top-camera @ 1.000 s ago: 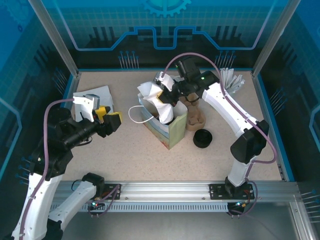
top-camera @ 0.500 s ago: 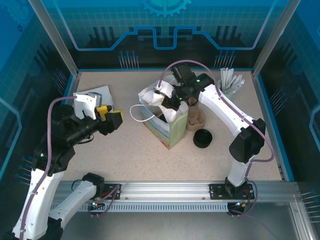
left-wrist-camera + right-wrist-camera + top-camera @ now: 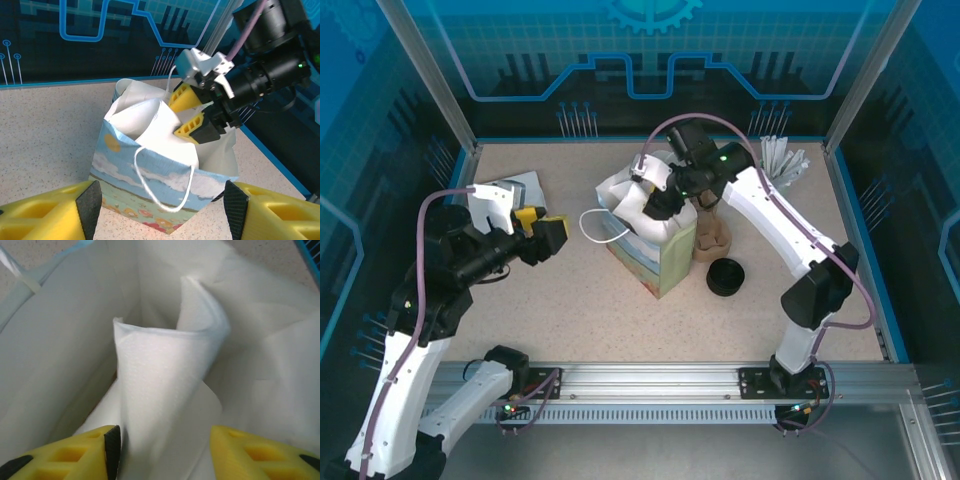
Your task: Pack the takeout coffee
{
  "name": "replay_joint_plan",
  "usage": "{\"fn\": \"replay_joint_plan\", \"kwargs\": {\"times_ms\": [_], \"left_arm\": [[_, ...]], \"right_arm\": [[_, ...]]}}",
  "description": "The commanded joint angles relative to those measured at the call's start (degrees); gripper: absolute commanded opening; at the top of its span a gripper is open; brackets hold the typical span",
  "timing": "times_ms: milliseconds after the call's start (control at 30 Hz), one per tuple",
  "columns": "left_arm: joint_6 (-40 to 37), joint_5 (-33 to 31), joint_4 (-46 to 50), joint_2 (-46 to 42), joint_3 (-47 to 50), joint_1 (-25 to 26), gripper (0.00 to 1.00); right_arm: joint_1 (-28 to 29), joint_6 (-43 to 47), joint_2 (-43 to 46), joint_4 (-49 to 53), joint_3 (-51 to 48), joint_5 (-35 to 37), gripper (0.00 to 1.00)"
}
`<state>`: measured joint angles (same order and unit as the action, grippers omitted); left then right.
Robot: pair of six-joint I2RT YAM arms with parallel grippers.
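Now, bag (image 3: 650, 245) on the desk (image 3: 570, 300), napkin (image 3: 165, 375) standing inside it, my right fingers (image 3: 186, 97) parted over the bag's mouth, napkin between them, my left fingers (image 3: 556, 232) open and empty left of the bag, lid (image 3: 725, 276) to its right

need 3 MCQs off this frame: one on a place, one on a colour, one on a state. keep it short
1. Where is the black lid?
A) inside the paper bag
B) on the table, right of the paper bag
C) at the table's far left corner

2. What colour is the bag's cord handle?
A) white
B) red
C) black

3. What state is the right gripper in?
A) shut on the napkin
B) shut on the black lid
C) open above the paper bag

Answers:
1 B: it lies on the tabletop beside the bag.
2 A: the loop is white.
3 C: its yellow fingers stand apart over the napkin.
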<state>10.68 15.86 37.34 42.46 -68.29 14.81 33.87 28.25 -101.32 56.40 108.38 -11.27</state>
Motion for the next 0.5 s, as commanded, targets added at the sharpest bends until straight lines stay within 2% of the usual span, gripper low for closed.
{"fn": "replay_joint_plan", "kwargs": {"times_ms": [0, 167, 467], "left_arm": [[1.5, 0.8, -2.2, 0.4, 0.0, 0.2, 0.69], [1.9, 0.9, -2.4, 0.3, 0.7, 0.2, 0.69], [1.5, 0.4, -1.5, 0.2, 0.6, 0.2, 0.69]], "right_arm": [[0.5, -1.2, 3.2, 0.4, 1.0, -0.8, 0.53], [0.7, -3.1, 0.5, 1.0, 1.0, -2.8, 0.37], [2.5, -4.7, -2.6, -0.8, 0.7, -3.8, 0.36]]}}
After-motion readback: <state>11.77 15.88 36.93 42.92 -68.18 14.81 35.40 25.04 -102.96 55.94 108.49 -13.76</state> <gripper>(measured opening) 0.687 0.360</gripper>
